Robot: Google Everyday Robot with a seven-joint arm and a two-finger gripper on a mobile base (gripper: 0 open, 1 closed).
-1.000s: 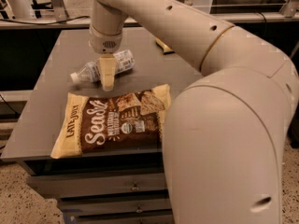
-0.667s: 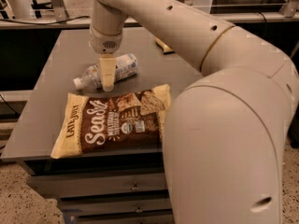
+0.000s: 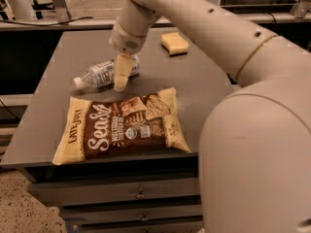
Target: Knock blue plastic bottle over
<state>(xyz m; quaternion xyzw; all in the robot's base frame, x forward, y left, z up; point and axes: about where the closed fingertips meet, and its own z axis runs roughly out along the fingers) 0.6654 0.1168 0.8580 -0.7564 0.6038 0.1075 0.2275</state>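
Gripper points down just in front of blue plastic bottle | bottle lies on side on table | gripper apart or together: cannot tell

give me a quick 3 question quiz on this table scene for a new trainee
1. True or false: the small clear bluish plastic bottle with the white cap stands upright.
2. Which lies nearest the front edge of the grey table? A) yellow sponge B) brown and yellow snack bag C) the bottle
3. Fill in: the pale gripper hangs low, right in front of the ____.

Key:
1. False. It lies on its side on the table.
2. B
3. bottle
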